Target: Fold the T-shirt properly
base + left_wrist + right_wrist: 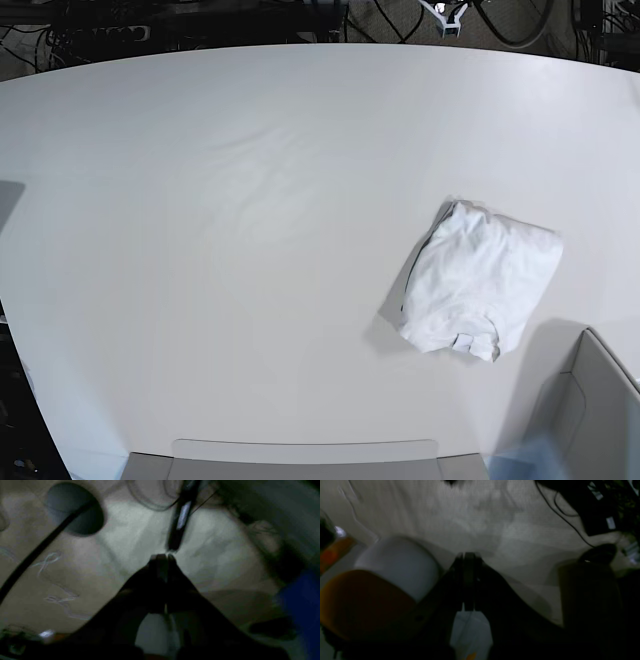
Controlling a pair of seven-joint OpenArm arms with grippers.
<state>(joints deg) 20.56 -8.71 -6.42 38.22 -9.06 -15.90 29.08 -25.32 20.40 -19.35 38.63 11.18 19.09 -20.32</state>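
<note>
The T-shirt (480, 290) lies as a compact, wrinkled white bundle on the right side of the white table (200, 250), with a small tag at its near edge. Neither arm appears in the base view. In the dim, blurred left wrist view, my left gripper (161, 556) has its jaws pressed together with nothing between them. My right gripper (468, 554) is likewise shut and empty in the right wrist view. I cannot make out the T-shirt in either wrist view.
A grey box rim (305, 450) runs along the table's near edge, and another box wall (600, 400) stands at the near right corner. Cables (200, 20) lie beyond the far edge. A white and orange rounded object (382, 580) is beside my right gripper.
</note>
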